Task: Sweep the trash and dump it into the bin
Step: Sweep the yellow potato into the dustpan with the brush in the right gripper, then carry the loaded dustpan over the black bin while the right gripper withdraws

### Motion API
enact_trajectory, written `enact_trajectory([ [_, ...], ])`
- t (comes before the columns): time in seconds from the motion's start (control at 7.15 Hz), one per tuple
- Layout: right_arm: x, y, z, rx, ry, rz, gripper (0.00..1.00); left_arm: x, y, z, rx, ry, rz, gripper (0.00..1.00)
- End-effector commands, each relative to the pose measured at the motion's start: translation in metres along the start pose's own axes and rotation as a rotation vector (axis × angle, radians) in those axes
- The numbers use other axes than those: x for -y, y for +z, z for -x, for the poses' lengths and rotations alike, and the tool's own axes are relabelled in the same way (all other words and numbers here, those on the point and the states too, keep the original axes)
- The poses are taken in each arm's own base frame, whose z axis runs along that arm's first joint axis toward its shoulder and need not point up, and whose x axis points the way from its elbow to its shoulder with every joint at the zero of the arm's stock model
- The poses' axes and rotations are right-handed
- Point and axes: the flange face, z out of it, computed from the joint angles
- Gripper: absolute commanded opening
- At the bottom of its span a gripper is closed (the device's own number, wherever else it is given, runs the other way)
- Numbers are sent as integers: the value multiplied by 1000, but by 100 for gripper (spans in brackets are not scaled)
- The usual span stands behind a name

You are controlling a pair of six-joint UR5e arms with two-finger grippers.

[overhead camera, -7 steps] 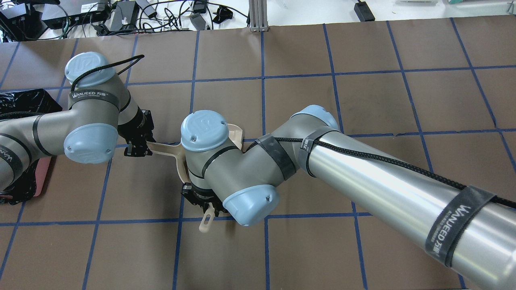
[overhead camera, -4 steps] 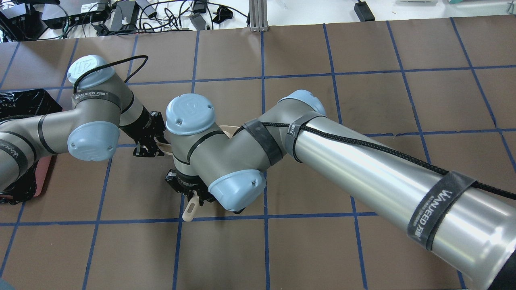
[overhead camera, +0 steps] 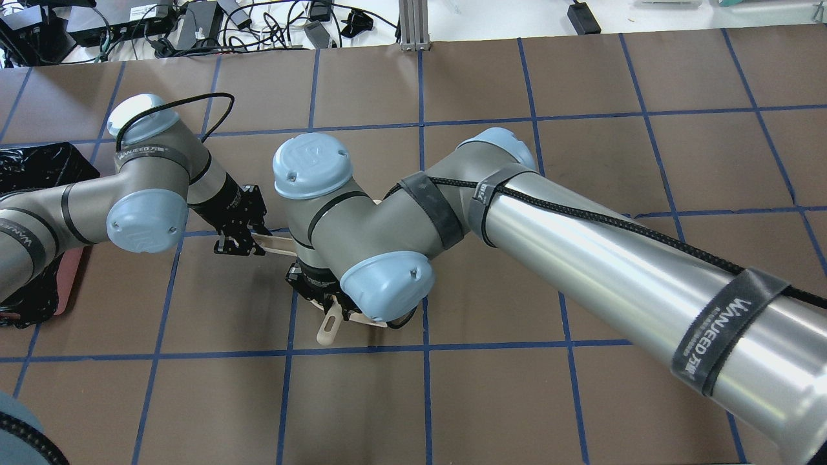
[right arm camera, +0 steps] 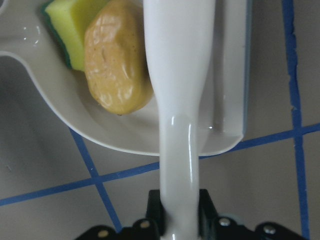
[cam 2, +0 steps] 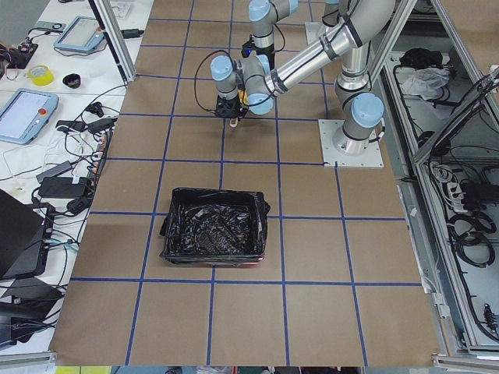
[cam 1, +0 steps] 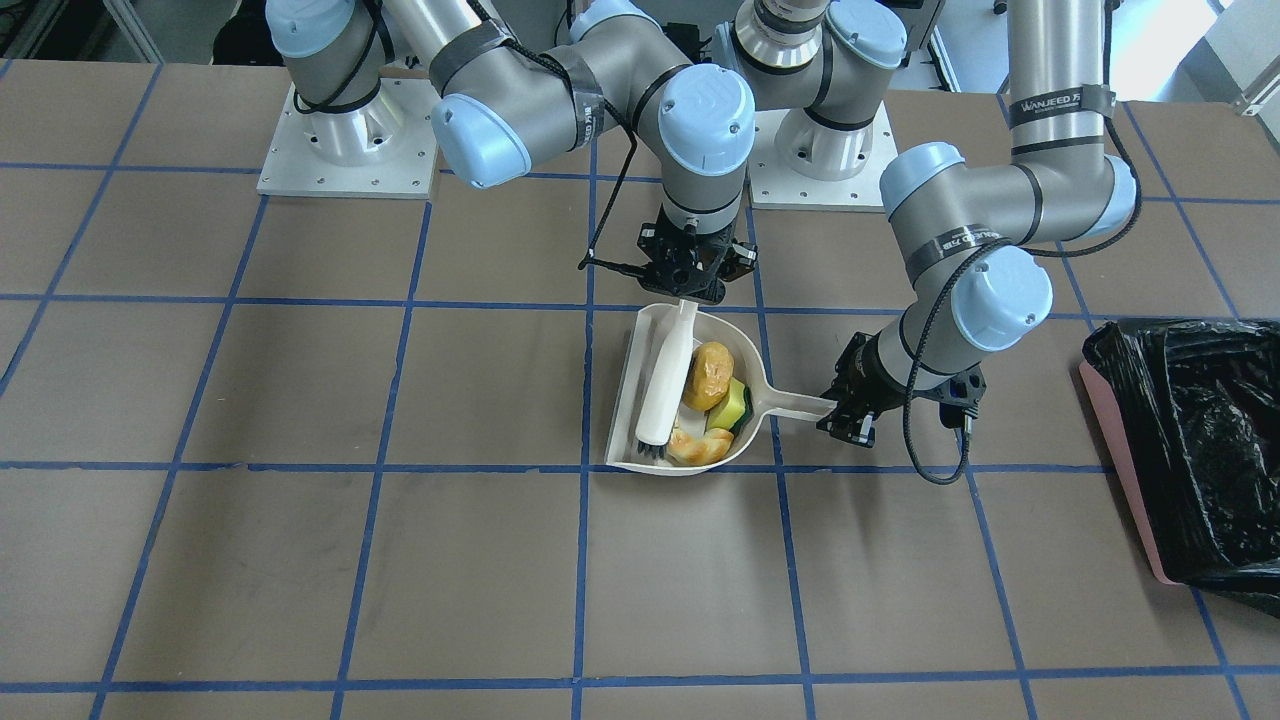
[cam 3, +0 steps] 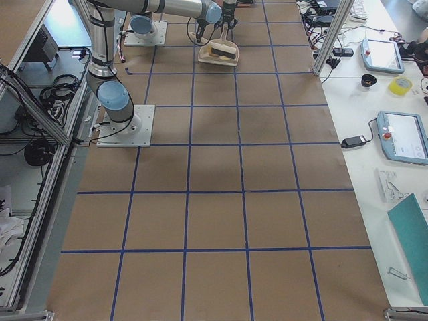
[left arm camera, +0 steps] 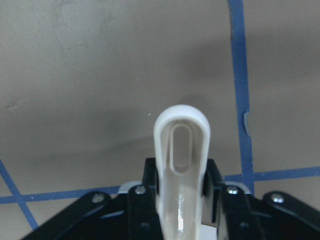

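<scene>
Brown table point(cam 1: 300, 400): trash point(cam 1: 710, 378) lies in the dustpan point(cam 1: 622, 405), between left hand point(cam 1: 845, 415) clamping its handle point(cam 1: 795, 405) and right hand point(cam 1: 688, 290) gripping the brush point(cam 1: 665, 380).

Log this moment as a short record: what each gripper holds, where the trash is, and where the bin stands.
left gripper: shut on the dustpan handle
right gripper: shut on the brush, bristles inside the dustpan
trash: all three bits in the dustpan, beside the brush
bin: on the robot's left, apart from the dustpan
stage: swept, not yet dumped
</scene>
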Motion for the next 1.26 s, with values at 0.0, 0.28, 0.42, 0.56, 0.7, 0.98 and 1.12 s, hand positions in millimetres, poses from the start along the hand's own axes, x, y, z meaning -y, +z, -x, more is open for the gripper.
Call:
enact_trajectory([
  [0.0,12,-34,-28,-52,-28,-12,0,4,-29,-13,14,-6,15,0],
  [0.28,41,-75,-63,-63,-26,3,0,27,-48,-16,0,-45,10,0],
  [0.42,60,-80,-81,-122,-94,-50,0,40,-55,-14,-5,-63,-7,0],
  [0.56,89,-87,-103,-163,-151,-78,0,67,-74,-15,-32,-76,-27,0],
  [0.7,121,-99,-130,-180,-212,-90,1,95,-88,-14,-36,-81,-24,0],
  [0.98,187,-111,-196,-194,-283,-86,1,146,-118,-7,-52,-96,-18,0],
  [1.12,212,-118,-229,-185,-252,-81,1,164,-131,-4,-64,-102,-18,0],
])
